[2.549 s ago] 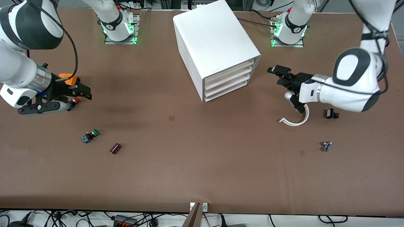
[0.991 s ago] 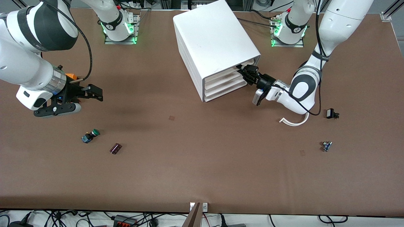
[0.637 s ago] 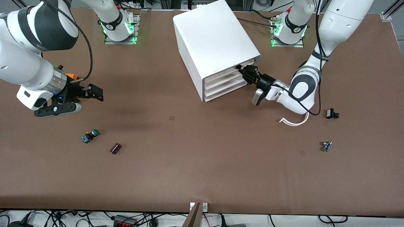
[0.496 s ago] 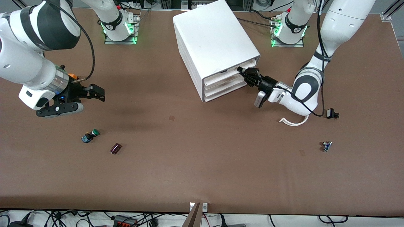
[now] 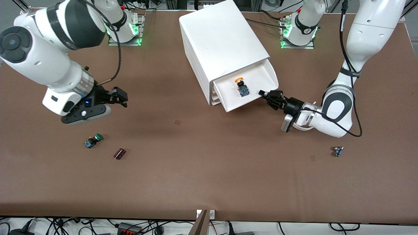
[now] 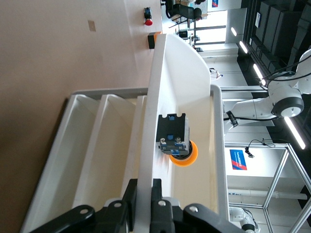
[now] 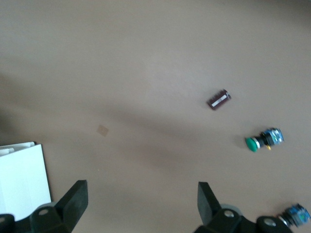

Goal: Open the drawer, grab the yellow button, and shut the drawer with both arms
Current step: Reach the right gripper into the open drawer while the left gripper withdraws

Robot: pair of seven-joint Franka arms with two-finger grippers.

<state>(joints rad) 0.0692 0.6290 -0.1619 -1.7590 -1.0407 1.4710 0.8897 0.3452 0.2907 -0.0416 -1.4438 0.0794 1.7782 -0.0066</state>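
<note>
The top drawer (image 5: pixel 253 101) of the white cabinet (image 5: pixel 222 36) stands pulled out. The button (image 5: pixel 242 86), with an orange-yellow cap and blue-grey base, lies inside it. My left gripper (image 5: pixel 265 95) is shut on the drawer's flared front lip at the corner toward the left arm's end. In the left wrist view the lip (image 6: pixel 146 145) runs between the gripper's (image 6: pixel 144 188) fingers, with the button (image 6: pixel 174 140) just past it. My right gripper (image 5: pixel 120 98) is open and empty over bare table toward the right arm's end; it also shows in the right wrist view (image 7: pixel 141 194).
A green-capped button (image 5: pixel 93 140) and a dark cylinder (image 5: pixel 119 153) lie nearer the front camera, below the right gripper; both show in the right wrist view (image 7: pixel 262 141) (image 7: pixel 218 100). A small blue part (image 5: pixel 338 151) lies toward the left arm's end. Three lower drawers (image 5: pixel 211 96) are shut.
My left gripper closed on the top drawer's lip and pulled it out toward the front camera, uncovering the button. My right arm moved toward the cabinet, gripper open.
</note>
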